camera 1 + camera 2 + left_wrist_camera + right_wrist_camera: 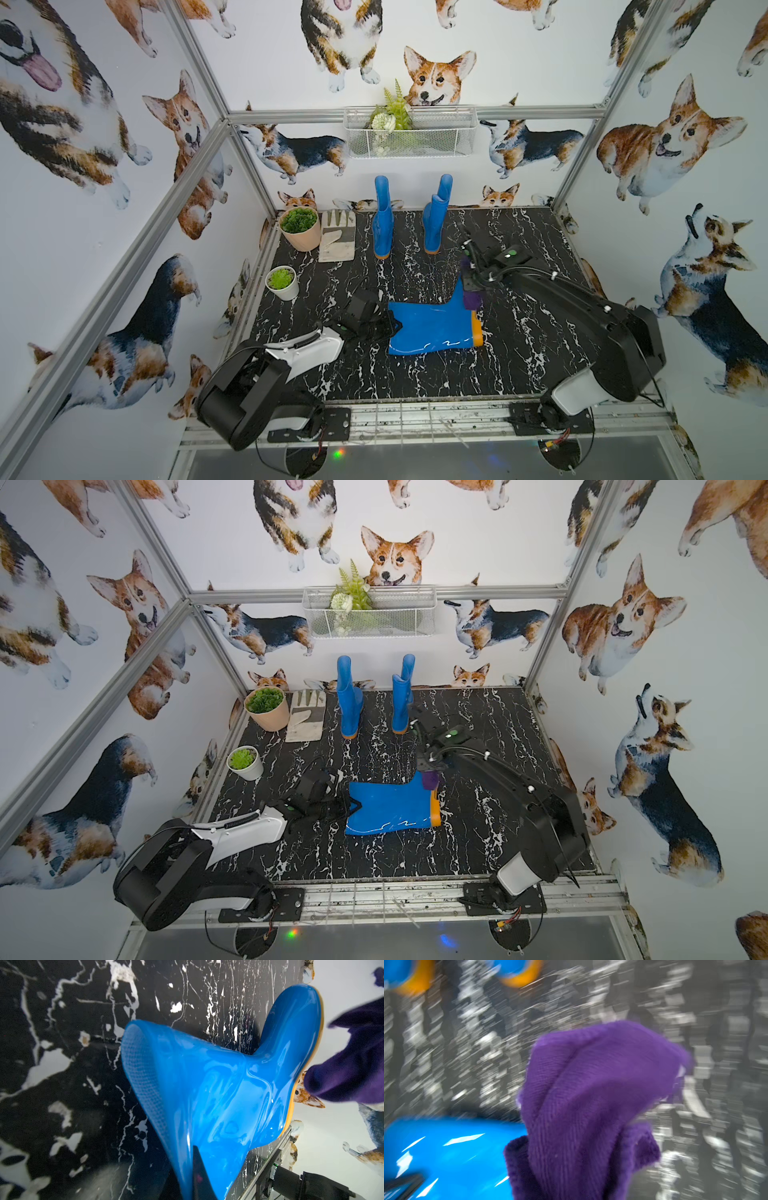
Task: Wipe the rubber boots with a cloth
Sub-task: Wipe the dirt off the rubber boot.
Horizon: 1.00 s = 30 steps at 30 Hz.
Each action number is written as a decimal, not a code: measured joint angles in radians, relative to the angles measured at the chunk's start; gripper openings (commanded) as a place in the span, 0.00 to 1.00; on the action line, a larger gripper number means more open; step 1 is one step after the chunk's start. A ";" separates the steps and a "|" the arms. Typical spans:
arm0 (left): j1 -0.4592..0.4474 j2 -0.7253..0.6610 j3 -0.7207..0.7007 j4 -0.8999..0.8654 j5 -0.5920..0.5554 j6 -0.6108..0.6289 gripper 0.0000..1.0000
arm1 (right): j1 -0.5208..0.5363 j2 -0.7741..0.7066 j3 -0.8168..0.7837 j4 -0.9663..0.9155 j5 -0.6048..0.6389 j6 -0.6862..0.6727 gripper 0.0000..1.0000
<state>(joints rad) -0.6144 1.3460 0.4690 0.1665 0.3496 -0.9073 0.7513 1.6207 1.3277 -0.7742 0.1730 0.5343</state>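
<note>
Pretty sure this is a robot lab test cell. It's boxed in by an aluminium frame (291,116) with corgi-print walls (440,79) and has a fake-marble tabletop (415,374). Two arms (582,307) are bolted to a rail (415,419) up front, and there are staged pots (300,239) and a wire basket (440,139).

Left arm (300,350) and right arm (582,309) reach inward, jaws clamped.

Corgi-print walls (270,62), aluminium frame (291,115), black white-veined marble tabletop (415,374), wire basket (440,141) on back wall.
</note>
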 measured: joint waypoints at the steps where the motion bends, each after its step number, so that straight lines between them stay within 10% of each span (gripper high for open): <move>1: -0.003 0.000 0.001 0.000 -0.005 -0.004 0.00 | 0.040 0.040 0.024 0.019 -0.020 0.013 0.00; 9: -0.019 -0.036 -0.011 0.001 -0.014 -0.020 0.00 | 0.128 0.309 0.166 0.145 -0.201 0.063 0.00; 21: -0.025 0.002 -0.015 0.064 -0.017 -0.040 0.00 | -0.395 -0.187 -0.196 0.065 -0.137 0.043 0.00; 30: -0.025 -0.012 -0.057 0.063 -0.071 -0.115 0.00 | 0.081 -0.101 -0.171 0.145 -0.111 0.166 0.00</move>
<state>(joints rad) -0.6392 1.3342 0.4122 0.2291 0.2790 -1.0225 0.8326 1.5200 1.1572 -0.6292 0.0616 0.7006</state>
